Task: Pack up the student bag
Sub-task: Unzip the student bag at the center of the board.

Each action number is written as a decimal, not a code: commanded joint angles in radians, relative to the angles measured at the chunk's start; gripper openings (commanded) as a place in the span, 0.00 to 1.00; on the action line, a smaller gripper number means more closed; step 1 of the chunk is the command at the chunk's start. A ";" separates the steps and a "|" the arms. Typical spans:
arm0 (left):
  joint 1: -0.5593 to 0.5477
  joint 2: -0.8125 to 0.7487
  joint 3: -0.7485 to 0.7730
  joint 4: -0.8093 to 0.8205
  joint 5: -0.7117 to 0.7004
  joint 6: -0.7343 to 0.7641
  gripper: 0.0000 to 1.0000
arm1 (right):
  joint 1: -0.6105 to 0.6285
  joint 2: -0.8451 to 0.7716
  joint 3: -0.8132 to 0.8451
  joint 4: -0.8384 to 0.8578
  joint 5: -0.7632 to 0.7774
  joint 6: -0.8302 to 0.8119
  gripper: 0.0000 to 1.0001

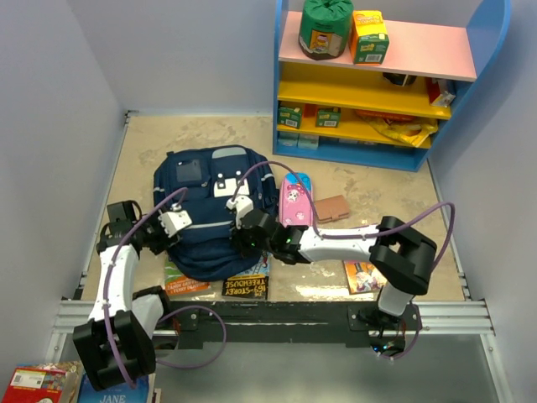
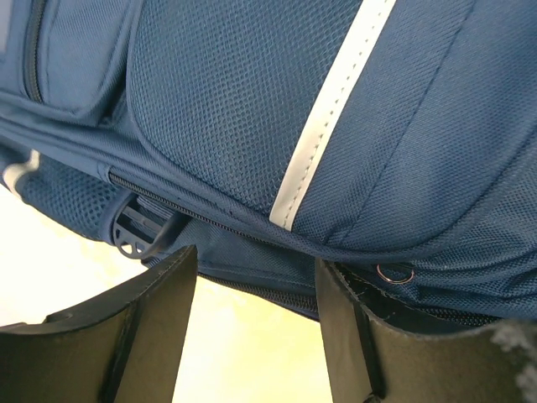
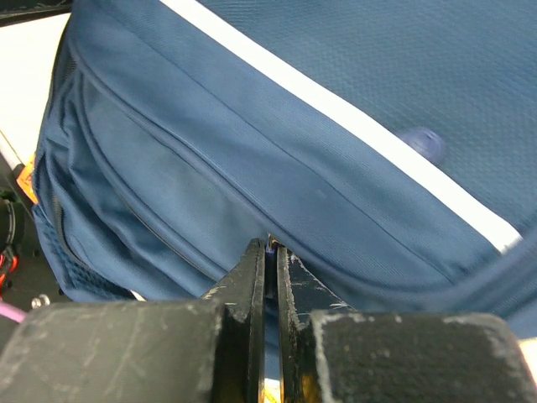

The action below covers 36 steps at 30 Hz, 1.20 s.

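Observation:
The student bag point(image 1: 210, 214), a navy blue backpack with white patches, lies flat on the tan table. My left gripper point(image 1: 174, 223) is at its left side. In the left wrist view the gripper point(image 2: 252, 262) is open and empty, its fingers point(image 2: 159, 327) at the bag's lower edge point(image 2: 252, 109), beside a zipper line point(image 2: 185, 206). My right gripper point(image 1: 245, 238) rests on the bag's lower right part. In the right wrist view it point(image 3: 271, 246) is shut, pinching a small tab at a seam of the bag point(image 3: 336, 126).
A pink pencil case point(image 1: 295, 200) and a brown wallet point(image 1: 332, 208) lie right of the bag. Books point(image 1: 246, 285) point(image 1: 186, 284) stick out from under its near edge, and another point(image 1: 362, 275) lies at the right. A blue shelf unit point(image 1: 377, 84) stands at the back right.

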 commanded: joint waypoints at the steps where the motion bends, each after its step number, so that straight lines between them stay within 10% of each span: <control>1: -0.005 -0.013 -0.011 -0.025 0.173 0.035 0.62 | 0.048 0.068 0.129 0.026 -0.015 0.001 0.00; 31: -0.007 0.084 0.152 -0.120 0.332 -0.047 0.56 | 0.101 0.363 0.451 0.279 -0.265 0.030 0.00; 36: -0.005 0.090 0.166 -0.105 0.290 -0.082 0.57 | 0.091 0.310 0.430 0.190 -0.213 -0.032 0.46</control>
